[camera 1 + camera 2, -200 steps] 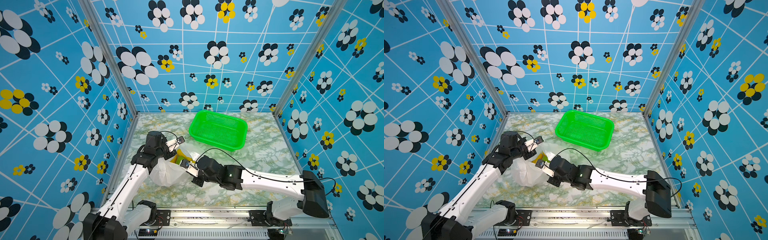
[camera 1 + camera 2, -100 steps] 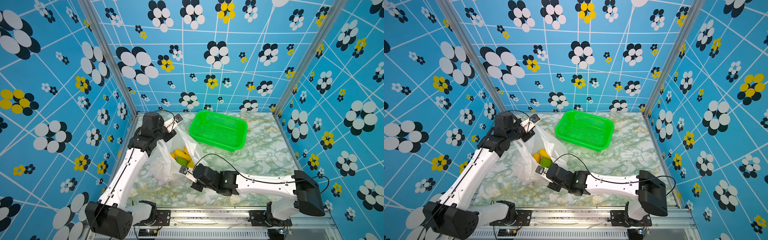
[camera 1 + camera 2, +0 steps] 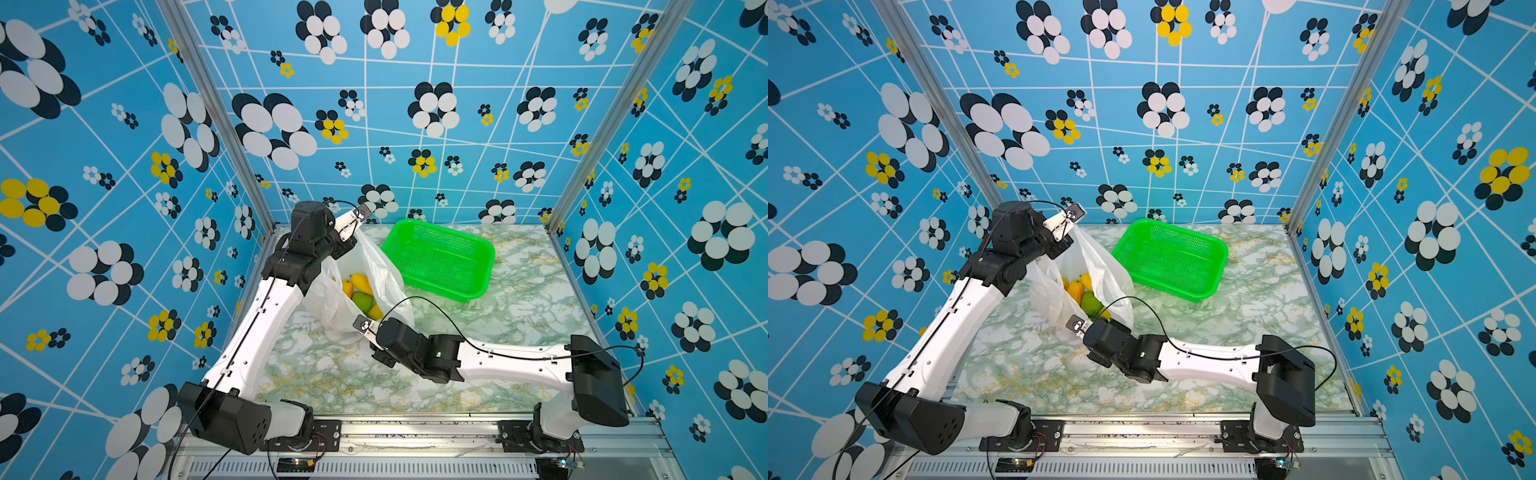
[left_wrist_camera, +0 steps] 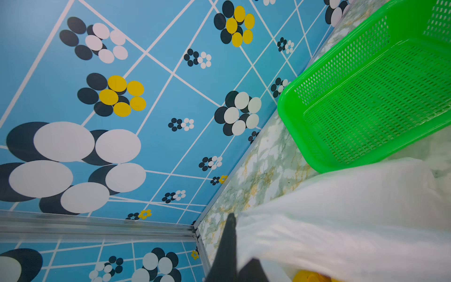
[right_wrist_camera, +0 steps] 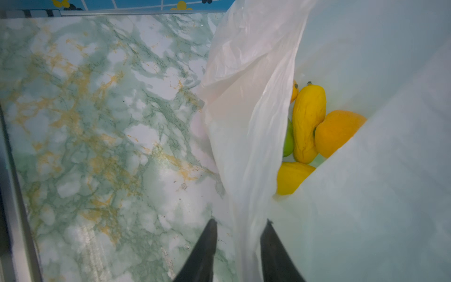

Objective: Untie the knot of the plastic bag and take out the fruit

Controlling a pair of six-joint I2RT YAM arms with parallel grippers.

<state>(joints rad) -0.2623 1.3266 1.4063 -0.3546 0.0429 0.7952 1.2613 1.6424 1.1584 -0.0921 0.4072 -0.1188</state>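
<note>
Left fingers are clamped shut on the top edge of the thin, crinkly white plastic bag and hold that edge up high, while the bag's bottom sags on the left side of the green-veined marble table. The mouth gapes wide.

Down inside sit the small toy fruit — a few long yellow ones, an orange one and a round green one.

Right fingers stand apart at the bag's near edge. A fold of the film hangs between them, not pinched.

Just right of the bag sits the bright green mesh plastic basket.
</note>
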